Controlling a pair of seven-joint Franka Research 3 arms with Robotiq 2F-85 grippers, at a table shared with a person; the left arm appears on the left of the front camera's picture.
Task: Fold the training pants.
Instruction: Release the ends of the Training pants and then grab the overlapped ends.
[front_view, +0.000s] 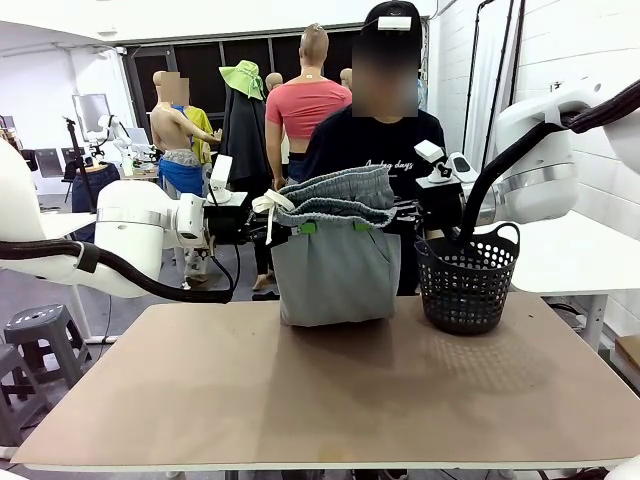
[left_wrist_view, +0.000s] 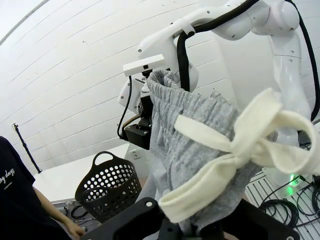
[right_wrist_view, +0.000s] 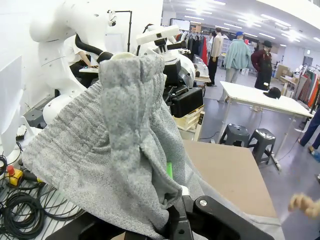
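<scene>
A brown bench (front_view: 300, 400) stands in a workshop, with a person (front_view: 375, 140) in a black shirt at its far side. The left end effector (front_view: 302, 228) is clamped on the left end of the waistband of the pants (front_view: 335, 270), beside the tied white drawstring (front_view: 270, 205). The pants hang doubled over above the far part of the bench. Whether the lower edge touches the bench cannot be told. The right end effector (front_view: 370, 224) is clamped on the right end of the waistband. A black basket (front_view: 468, 285) stands on the bench just beside the pants.
</scene>
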